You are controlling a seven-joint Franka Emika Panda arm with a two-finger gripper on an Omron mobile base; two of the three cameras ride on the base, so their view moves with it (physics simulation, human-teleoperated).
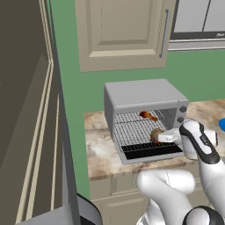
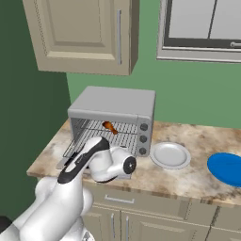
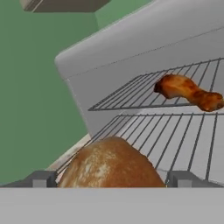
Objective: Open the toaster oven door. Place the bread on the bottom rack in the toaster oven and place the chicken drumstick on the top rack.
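Left base view: taken from behind the arm on its left side, facing forward and down at moderate range toward the toaster oven (image 1: pixel 143 115) on the tabletop (image 1: pixel 103 151), with a wall cabinet (image 1: pixel 121 33) above. Right base view: taken from behind the arm on its right side, facing forward and down at similar range; the same toaster oven (image 2: pixel 113 117), tabletop (image 2: pixel 197 176) and wall cabinet (image 2: pixel 80 33) appear from the opposite side. Hand view: taken along the jaws, very near the oven mouth, facing the bread (image 3: pixel 111 164) on the bottom rack (image 3: pixel 183 140) and the chicken drumstick (image 3: pixel 188 92) on the top rack (image 3: pixel 131 94).
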